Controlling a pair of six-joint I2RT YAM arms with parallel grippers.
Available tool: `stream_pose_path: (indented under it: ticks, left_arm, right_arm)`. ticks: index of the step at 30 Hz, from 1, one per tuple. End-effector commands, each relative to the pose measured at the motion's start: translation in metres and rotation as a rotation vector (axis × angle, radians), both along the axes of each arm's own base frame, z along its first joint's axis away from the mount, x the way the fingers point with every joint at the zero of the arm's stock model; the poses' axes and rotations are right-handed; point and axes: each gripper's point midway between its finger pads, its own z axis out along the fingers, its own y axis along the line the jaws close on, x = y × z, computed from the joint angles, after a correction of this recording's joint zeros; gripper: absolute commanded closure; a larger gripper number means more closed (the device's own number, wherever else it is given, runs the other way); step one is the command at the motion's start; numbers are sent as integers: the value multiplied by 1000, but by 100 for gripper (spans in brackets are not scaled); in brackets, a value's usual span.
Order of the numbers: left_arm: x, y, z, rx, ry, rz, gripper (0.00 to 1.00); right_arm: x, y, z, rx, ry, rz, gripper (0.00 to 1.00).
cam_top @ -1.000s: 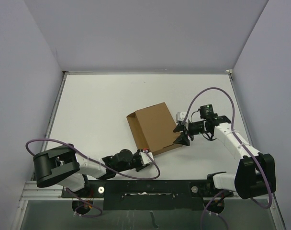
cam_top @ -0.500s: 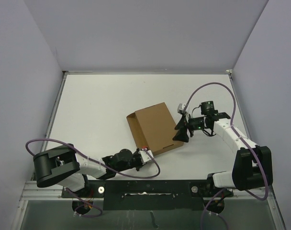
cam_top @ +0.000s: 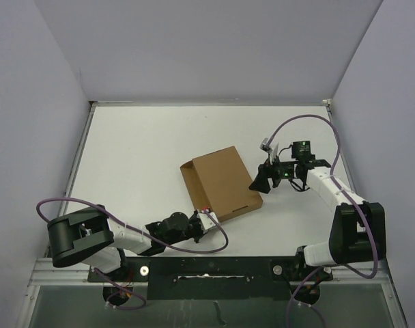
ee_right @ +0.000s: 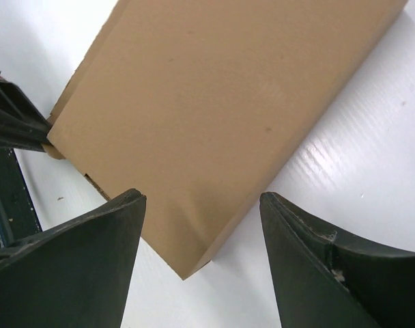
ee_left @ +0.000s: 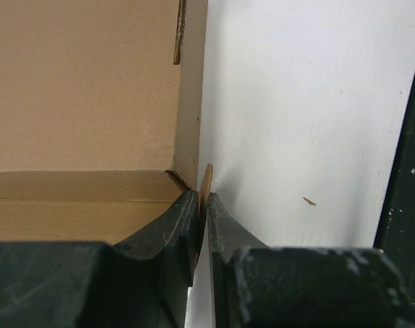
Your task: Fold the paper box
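The paper box [cam_top: 221,183] is a flat brown cardboard shape lying mid-table, with its lid down. At the box's near corner my left gripper [cam_top: 205,219] is shut on a thin cardboard tab [ee_left: 207,183]; the left wrist view shows both black fingers [ee_left: 183,225] pressed against that tab beside the box wall [ee_left: 84,102]. Just off the right corner, my right gripper [cam_top: 260,183] hangs open. In the right wrist view the box [ee_right: 214,102] lies under the right gripper [ee_right: 201,198], whose jaws straddle its corner without touching. The left gripper's tip [ee_right: 13,126] shows at that view's left edge.
The white table [cam_top: 139,150] is bounded by grey walls at the left, back and right. A black rail [cam_top: 214,268] runs along the near edge and shows as a dark strip [ee_left: 405,205] to the right of the left gripper. Purple cables loop over both arms.
My left gripper has closed onto the tab at the box's near corner. The right gripper has drawn back from the box's right edge, dipped a little and opened wider.
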Motion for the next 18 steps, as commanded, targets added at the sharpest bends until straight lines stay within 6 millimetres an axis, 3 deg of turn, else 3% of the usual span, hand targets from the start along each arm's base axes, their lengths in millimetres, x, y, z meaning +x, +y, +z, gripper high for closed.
stream_pose_path:
  ticks: [1,18]
  left_arm:
    - [6,-11,18,-77,-15,13,91]
    - [9,-11,16,-83,-10,31,95]
  right_arm:
    - [16,-8,-9,6,88,-111,31]
    - [14,-8,-37,26,282,-131,39]
